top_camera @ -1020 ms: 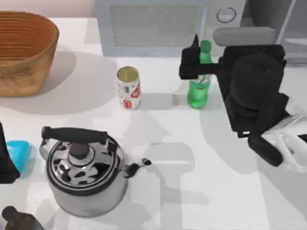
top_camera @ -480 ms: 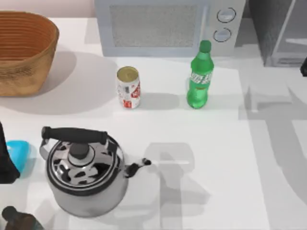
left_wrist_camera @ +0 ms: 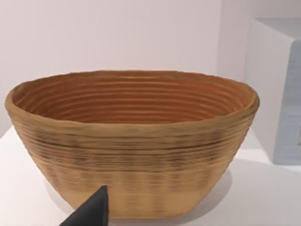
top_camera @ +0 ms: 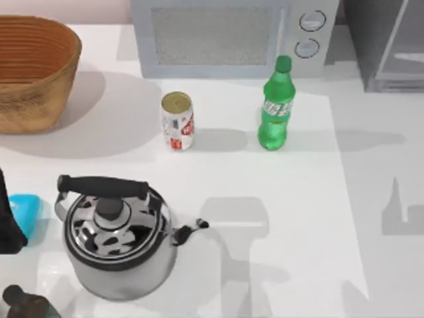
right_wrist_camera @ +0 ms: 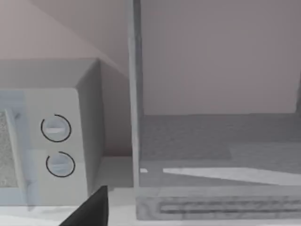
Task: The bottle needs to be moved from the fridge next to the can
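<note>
The green bottle stands upright on the table in front of the microwave, right of the white and red can, with a gap of about one can's height between them. The grey fridge is at the back right; the right wrist view looks into its open compartment. One dark fingertip of my right gripper shows there, off to one side, holding nothing. My left arm is parked at the table's left edge, and its fingertip points at the basket.
A pale grey microwave stands at the back middle. A woven basket is at the back left. A steel kettle stands front left, with a blue object and a dark brown bottle top near the left edge.
One second ago my right gripper was around the bottle; it let go and drew back to the right, out of the top view. The bottle stayed standing where it was.
</note>
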